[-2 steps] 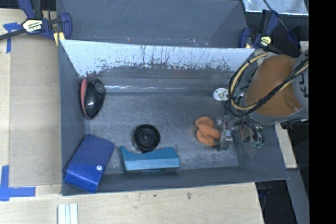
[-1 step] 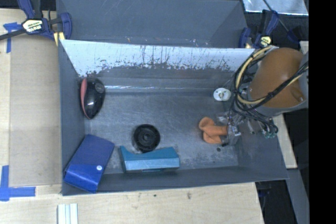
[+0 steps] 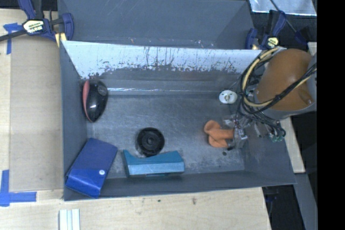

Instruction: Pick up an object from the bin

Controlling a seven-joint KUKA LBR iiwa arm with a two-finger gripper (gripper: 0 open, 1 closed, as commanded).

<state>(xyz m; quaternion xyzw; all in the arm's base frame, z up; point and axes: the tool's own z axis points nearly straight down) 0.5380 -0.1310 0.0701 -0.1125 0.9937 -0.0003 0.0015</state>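
A grey metal bin [image 3: 161, 19] is seen from above, with an orange-covered robot arm [image 3: 285, 81] reaching in from the right. Its gripper [image 3: 235, 137] sits low at the bin's right end, touching or just beside the right edge of a soft-looking orange lump [image 3: 214, 133] on the floor. This is the nearest thing to it and the likely one to pick. Whether the gripper is open or closed cannot be told here, and nothing can be seen held in it. A small white round piece [image 3: 228, 97] lies near, toward the back wall. Well apart to the left are a black round object [image 3: 150, 140], a light blue block [image 3: 153, 163], a dark blue box [image 3: 91, 167] and a black-and-red computer mouse [image 3: 94, 99]. To grasp well, the gripper probably needs to sit over the lump's middle rather than its edge — a small shift leftward — so the lump is straddled and not nudged away. The lump looks squashy, so a low, gentle close should hold better than a pinch at the top. A straight lift should keep it clear of the nearby right wall.
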